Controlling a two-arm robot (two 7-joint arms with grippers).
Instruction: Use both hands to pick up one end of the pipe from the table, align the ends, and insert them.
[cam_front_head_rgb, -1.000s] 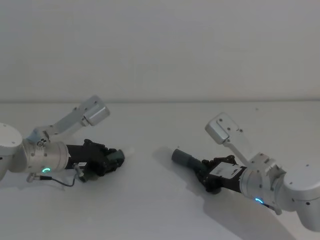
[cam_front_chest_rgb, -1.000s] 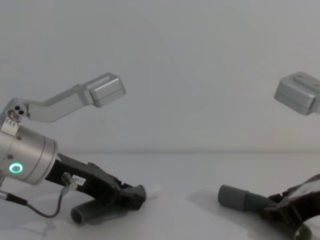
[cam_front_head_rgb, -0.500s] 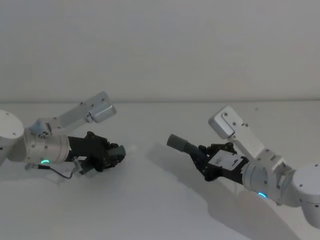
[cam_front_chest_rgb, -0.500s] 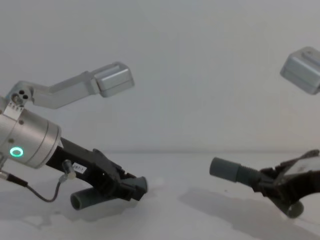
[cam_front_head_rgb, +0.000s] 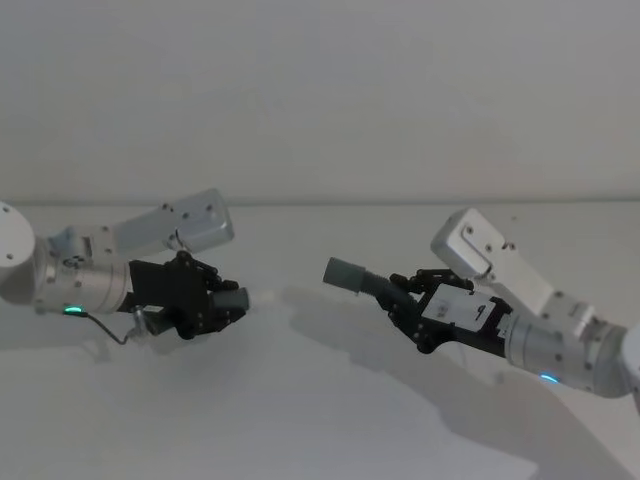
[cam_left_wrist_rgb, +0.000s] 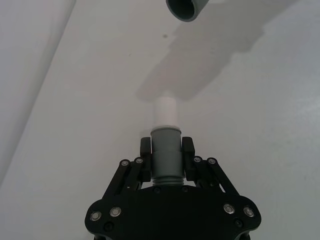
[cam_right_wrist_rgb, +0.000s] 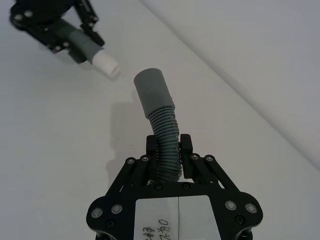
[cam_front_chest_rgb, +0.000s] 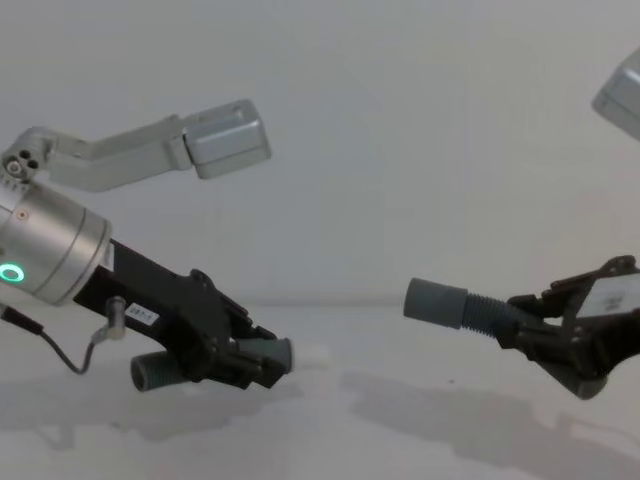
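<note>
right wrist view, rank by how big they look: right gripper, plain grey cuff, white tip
1. right gripper, nearest the camera
2. plain grey cuff
3. white tip, farther off, so real size unsure

Silver left arm (cam_front_chest_rgb: 50, 250) with a glowing green ring (cam_front_chest_rgb: 10, 271) — black left gripper (cam_left_wrist_rgb: 166, 147) dotted with screws (cam_left_wrist_rgb: 115, 211), right gripper (cam_right_wrist_rgb: 168, 145) wearing a white label (cam_right_wrist_rgb: 172, 215).
</note>
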